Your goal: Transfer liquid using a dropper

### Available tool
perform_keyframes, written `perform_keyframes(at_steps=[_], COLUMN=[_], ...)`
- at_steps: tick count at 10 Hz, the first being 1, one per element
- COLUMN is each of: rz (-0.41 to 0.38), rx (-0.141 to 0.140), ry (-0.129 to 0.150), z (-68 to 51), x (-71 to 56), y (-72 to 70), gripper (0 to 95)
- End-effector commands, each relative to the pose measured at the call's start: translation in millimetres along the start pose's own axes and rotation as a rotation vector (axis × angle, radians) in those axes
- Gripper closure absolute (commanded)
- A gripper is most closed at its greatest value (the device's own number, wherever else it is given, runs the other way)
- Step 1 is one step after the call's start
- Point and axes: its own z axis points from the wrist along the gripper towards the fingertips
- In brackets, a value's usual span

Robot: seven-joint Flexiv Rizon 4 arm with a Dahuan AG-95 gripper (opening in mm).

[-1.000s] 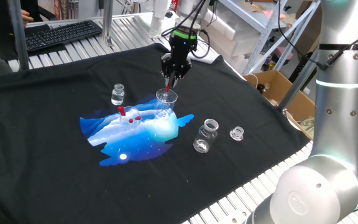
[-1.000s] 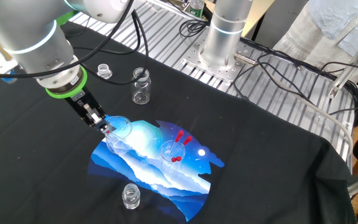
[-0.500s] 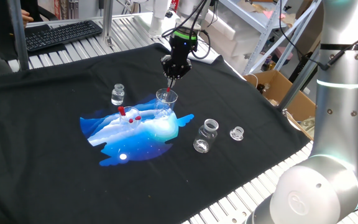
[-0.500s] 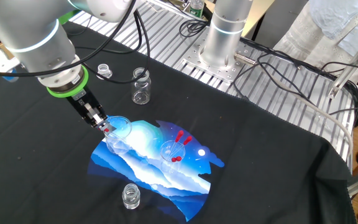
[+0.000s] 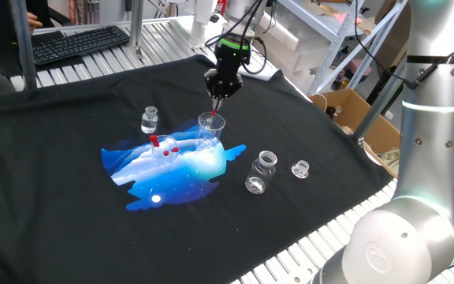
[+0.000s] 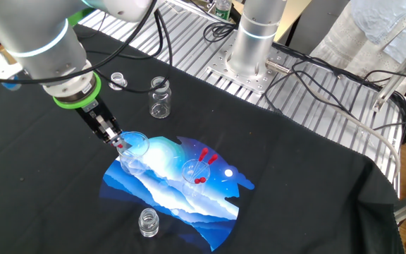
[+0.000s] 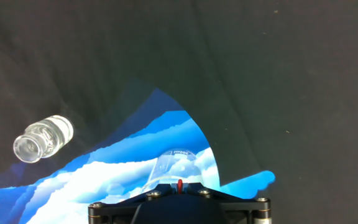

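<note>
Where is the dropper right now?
In both fixed views the dropper stands in the clear beaker on the blue print, its red bulb pinched by the gripper.

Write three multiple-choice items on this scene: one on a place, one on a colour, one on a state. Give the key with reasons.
1. Where is the gripper?
A. over the keyboard
B. above the clear beaker on the blue print
C. beside the cardboard box

2. What colour is the dropper bulb?
A. red
B. green
C. yellow

3. How do the gripper's jaws stand?
A. wide open
B. shut on the dropper
C. shut on the small jar

Key: B, it hangs right over the beaker; A, red shows at the fingertips; B, the fingers pinch the red bulb.
</note>
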Motion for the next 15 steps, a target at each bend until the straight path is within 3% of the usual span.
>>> perform_keyframes(at_steps=[1,8,11,14,15], rz=[0.003,-0.015,-0.022,-0.012,-0.004], rx=[0.015,0.073,0.092,0.109,0.113], ry=[-0.007,-0.085,-0.122,-0.133,-0.157], z=[-7.8,-40.8,-67.2,-89.6,-98.4], x=[1.5,11.9,21.6,30.6,35.9], y=[0.9,6.8,13.6,20.3,24.6], gripper=[95.0,95.0,95.0,95.0,95.0])
